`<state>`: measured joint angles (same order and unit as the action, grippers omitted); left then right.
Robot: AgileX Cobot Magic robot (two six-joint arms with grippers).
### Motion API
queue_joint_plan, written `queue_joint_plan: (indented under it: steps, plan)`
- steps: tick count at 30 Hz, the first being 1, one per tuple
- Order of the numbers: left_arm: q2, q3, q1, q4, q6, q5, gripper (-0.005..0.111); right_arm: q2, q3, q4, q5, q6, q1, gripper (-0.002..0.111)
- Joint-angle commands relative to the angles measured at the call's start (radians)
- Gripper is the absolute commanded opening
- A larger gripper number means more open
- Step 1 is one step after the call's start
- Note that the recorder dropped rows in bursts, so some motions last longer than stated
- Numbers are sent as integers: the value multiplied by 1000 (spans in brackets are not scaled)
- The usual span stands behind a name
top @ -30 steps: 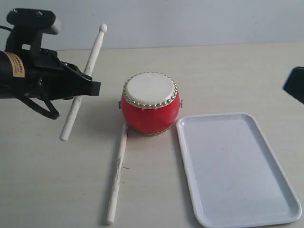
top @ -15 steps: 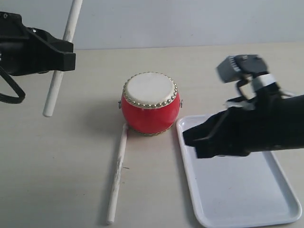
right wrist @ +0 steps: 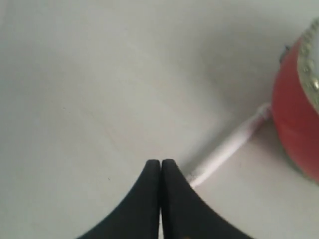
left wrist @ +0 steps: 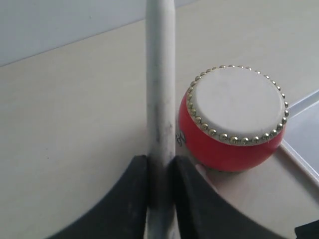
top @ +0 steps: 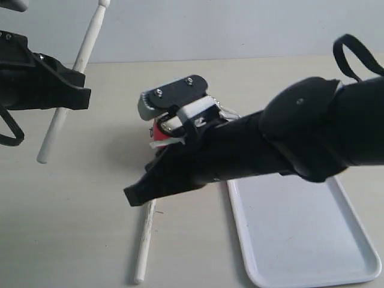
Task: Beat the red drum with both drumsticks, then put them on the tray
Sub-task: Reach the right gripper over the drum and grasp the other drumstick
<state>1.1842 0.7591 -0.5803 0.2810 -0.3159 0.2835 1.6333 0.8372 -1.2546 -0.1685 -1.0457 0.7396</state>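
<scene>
My left gripper (top: 76, 90) hangs at the left, above the table, shut on one cream drumstick (top: 63, 108) that points steeply upward. In the left wrist view that drumstick (left wrist: 159, 94) is clamped between the black fingers (left wrist: 137, 199), and the red drum (left wrist: 234, 119) sits just past it. My right arm reaches across the middle and hides most of the red drum (top: 159, 128). The right gripper (top: 129, 197) is shut and empty, its tips (right wrist: 160, 163) well above the table beside the second drumstick (right wrist: 227, 151). This drumstick (top: 144, 246) lies in front of the drum. The white tray (top: 306, 240) lies at the right.
The pale tabletop (top: 72, 228) spreads round everything, with a grey wall behind. A tray corner (left wrist: 305, 134) shows next to the drum in the left wrist view. The right arm's bulk (top: 312, 132) crosses above the drum and the tray's far end.
The right arm has swung in from the right, over the tray and drum, down towards the lying drumstick. The left gripper has risen slightly with its stick.
</scene>
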Motion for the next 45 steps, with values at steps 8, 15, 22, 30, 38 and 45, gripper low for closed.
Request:
queue_joint_plan:
  steps: [8, 15, 22, 30, 38, 45]
  plan:
    - [-7, -2, 2, 22, -4, 29, 0, 33, 482, 1360, -654, 1318, -19, 0]
    - [-7, -2, 2, 22, -4, 19, 0, 88, 501, 1123, -817, 1188, -19, 0]
    - [-7, -2, 2, 20, -18, 28, 0, 286, 486, 1046, -734, 1137, -19, 0]
    - [-7, -2, 2, 20, -23, 37, 0, 399, 486, 957, -622, 1094, -19, 4]
    - [-7, -2, 2, 20, -23, 40, 0, 463, 486, 938, -554, 1100, -19, 34]
    - [-7, -2, 2, 20, -23, 42, 0, 466, 488, 930, -533, 1100, -19, 41]
